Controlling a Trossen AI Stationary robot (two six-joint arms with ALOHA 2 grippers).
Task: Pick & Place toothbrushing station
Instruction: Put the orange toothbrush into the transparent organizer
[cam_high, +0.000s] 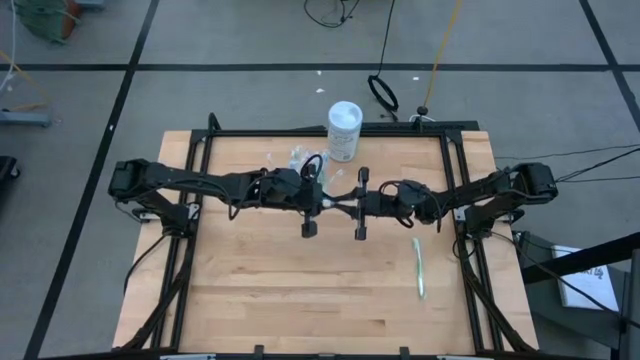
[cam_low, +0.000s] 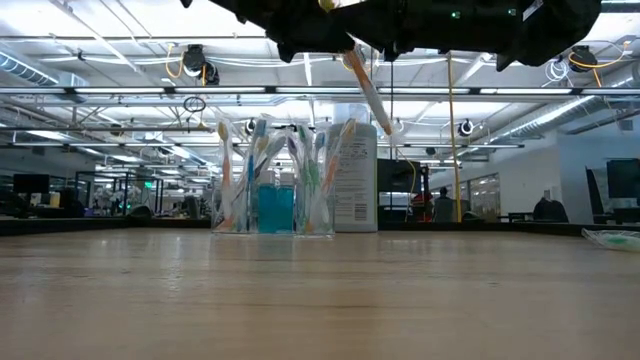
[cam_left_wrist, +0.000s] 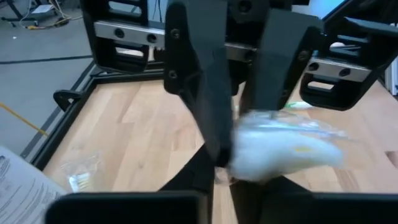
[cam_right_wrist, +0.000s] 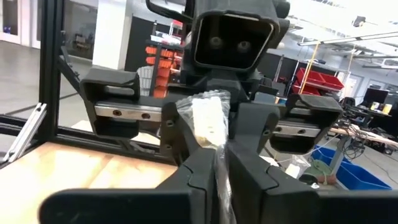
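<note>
Both arms meet above the middle of the worktop, gripper to gripper, in what looks like a handover. The left gripper and the right gripper each appear closed on opposite ends of one wrapped toothbrush — in the low view it hangs slanted beneath them, well clear of the wood.

The clear cup, holding brushes and blue toothpaste, stands at about eleven o'clock from the grippers, just beside the white container. Another toothbrush lies loose at about four o'clock.

The step in hand seems to be passing the brush between arms. Next, probably, one gripper lets go — then the other carries the brush toward the cup.
</note>
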